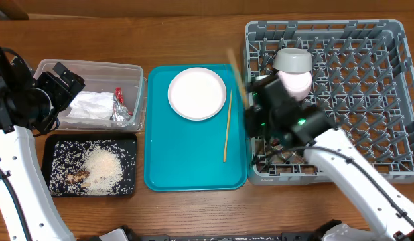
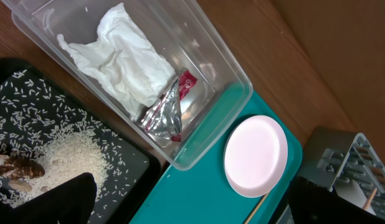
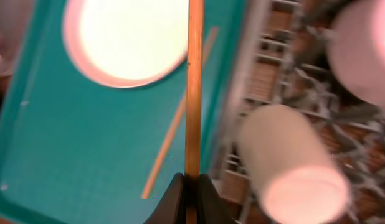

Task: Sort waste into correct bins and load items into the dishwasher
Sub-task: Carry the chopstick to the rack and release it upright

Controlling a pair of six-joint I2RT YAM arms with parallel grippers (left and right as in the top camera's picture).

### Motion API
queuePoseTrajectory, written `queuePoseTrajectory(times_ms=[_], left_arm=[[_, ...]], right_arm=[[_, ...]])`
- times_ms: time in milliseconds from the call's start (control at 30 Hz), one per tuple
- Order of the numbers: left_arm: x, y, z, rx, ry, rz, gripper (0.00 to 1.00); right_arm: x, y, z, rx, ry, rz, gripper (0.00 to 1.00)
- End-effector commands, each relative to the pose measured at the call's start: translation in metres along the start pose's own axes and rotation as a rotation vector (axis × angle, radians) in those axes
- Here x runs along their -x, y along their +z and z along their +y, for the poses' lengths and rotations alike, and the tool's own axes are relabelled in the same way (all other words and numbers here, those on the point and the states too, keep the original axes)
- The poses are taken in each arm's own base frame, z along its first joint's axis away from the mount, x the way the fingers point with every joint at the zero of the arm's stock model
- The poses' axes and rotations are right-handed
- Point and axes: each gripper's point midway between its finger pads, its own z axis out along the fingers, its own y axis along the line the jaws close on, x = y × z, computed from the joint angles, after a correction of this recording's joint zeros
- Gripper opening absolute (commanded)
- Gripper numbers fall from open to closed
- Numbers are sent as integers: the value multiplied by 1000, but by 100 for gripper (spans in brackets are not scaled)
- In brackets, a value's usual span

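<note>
right pincer point(image 3: 192, 182) clamps a thin wooden chopstick point(image 3: 194, 93) pointing straight ahead; the smooth cylindrical white cup point(image 3: 291, 163) to its right slants diagonally.

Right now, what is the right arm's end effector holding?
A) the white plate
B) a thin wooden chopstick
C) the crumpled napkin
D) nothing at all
B: in the right wrist view, the right end effector is pinched shut on a thin wooden chopstick. The plate lies on the teal tray, and the napkin sits in the clear tub.
</note>
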Motion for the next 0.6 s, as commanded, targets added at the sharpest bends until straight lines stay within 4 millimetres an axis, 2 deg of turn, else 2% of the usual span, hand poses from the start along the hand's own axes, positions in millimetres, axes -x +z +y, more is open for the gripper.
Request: queuePoseTrajectory(times_ms=[0, 100, 200, 400, 567], left_arm=[[4, -6, -3, -8, -3, -22, 100], [4, -6, -3, -8, -3, -22, 100], [4, -6, -3, -8, -3, -23, 100], [4, -6, -3, -8, -3, -23, 100], [4, -6, -3, -8, -3, -23, 100]], right_arm=[[14, -8, -38, -69, 97, -39, 4], [14, -10, -63, -107, 115, -32, 4], [10, -10, -73, -124, 84, -11, 4], [11, -6, -66, -83, 72, -8, 4], [27, 2, -61, -55, 71, -57, 4]])
